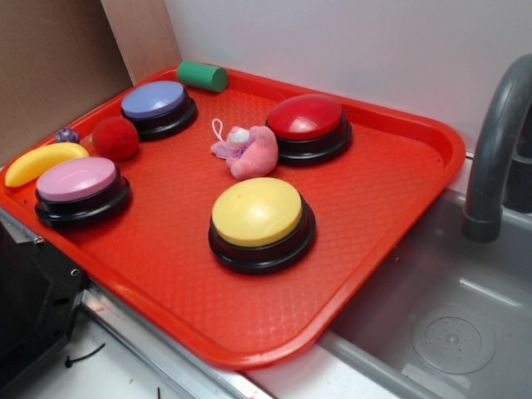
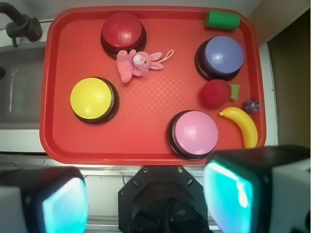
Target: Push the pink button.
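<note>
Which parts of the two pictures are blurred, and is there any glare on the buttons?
Wrist view: the gripper fingers fill the bottom edge, blurred and glowing cyan; the red plastic tray is sharp. Exterior view: soft highlights on the pale pink domed button and red domed button; edges slightly soft.

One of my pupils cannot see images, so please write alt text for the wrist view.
Seen from above, a red tray holds four large push buttons: the pink button nearest the open gripper, plus a yellow button, red button and lavender-blue button. A pink plush bunny, banana, red pom-pom and green cylinder lie among them.
</note>
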`<act>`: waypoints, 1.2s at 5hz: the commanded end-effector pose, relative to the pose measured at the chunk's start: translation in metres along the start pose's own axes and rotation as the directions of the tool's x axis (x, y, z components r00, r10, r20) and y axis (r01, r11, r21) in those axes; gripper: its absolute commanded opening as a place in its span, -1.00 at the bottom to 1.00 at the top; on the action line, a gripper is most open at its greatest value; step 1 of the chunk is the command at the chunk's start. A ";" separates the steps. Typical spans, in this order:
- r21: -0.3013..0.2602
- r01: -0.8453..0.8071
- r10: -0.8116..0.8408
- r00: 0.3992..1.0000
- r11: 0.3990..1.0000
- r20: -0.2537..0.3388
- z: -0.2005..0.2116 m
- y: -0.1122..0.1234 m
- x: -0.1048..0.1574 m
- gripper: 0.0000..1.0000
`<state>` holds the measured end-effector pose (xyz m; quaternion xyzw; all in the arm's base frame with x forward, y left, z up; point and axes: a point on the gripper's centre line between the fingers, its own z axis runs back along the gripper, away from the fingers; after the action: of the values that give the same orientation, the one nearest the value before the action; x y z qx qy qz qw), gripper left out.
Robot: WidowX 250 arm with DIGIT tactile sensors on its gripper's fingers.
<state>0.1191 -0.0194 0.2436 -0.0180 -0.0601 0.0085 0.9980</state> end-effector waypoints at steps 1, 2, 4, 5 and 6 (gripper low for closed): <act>0.000 0.000 0.000 1.000 1.000 0.000 0.000 0.000 0.000 1.00; 0.155 -0.036 0.058 0.988 0.987 -0.141 -0.052 0.039 0.023 1.00; 0.109 0.031 -0.018 0.993 0.994 -0.119 -0.138 0.067 0.022 1.00; 0.105 0.040 -0.023 0.987 0.994 -0.157 -0.157 0.078 0.022 1.00; 0.085 0.032 -0.015 0.982 0.996 -0.187 -0.178 0.087 0.017 1.00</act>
<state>0.1527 0.0602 0.0622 0.0228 0.0451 -0.0050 0.9987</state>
